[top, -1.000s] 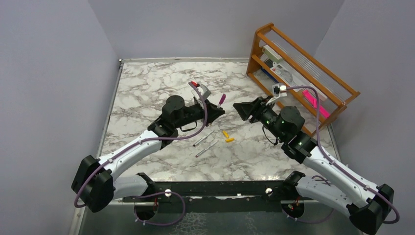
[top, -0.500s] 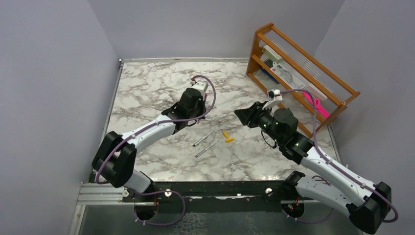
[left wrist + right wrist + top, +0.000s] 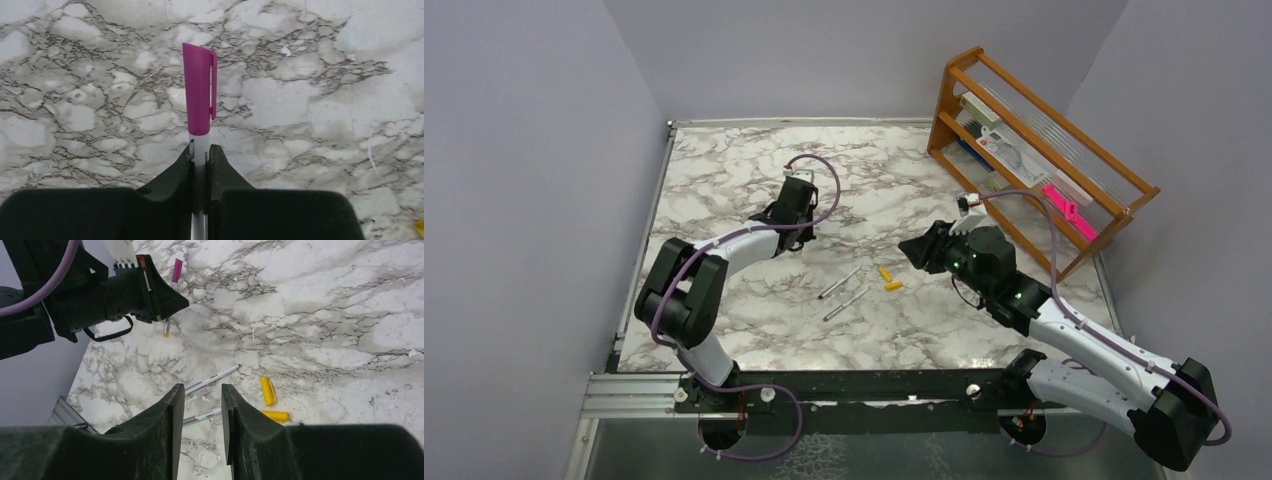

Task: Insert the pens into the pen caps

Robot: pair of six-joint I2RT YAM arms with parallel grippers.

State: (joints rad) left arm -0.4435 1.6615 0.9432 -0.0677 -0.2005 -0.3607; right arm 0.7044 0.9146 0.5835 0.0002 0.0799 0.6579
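My left gripper [image 3: 201, 150] is shut on a silver-white pen [image 3: 201, 145] whose tip sits inside the magenta cap [image 3: 199, 95], low over the marble. In the right wrist view this capped pen [image 3: 172, 287] crosses the left fingertips [image 3: 170, 299]. From above, the left gripper [image 3: 796, 222] is left of centre. Two bare pens [image 3: 839, 282] [image 3: 847, 303] lie side by side at mid-table, with two yellow caps [image 3: 885, 273] [image 3: 893, 286] just to their right. My right gripper [image 3: 202, 390] is open and empty above the pens [image 3: 212, 378] [image 3: 202, 415], the caps [image 3: 268, 390] [image 3: 275, 416] just on its near side.
A wooden rack [image 3: 1034, 150] stands at the back right with flat items in it and a bright pink object [image 3: 1064, 207]. The marble tabletop [image 3: 724, 180] is bounded by grey walls on the left and at the back.
My left arm has swung left and down, carrying the magenta-capped pen away from the centre. My right gripper has shifted slightly nearer and lower, towards the loose pens.
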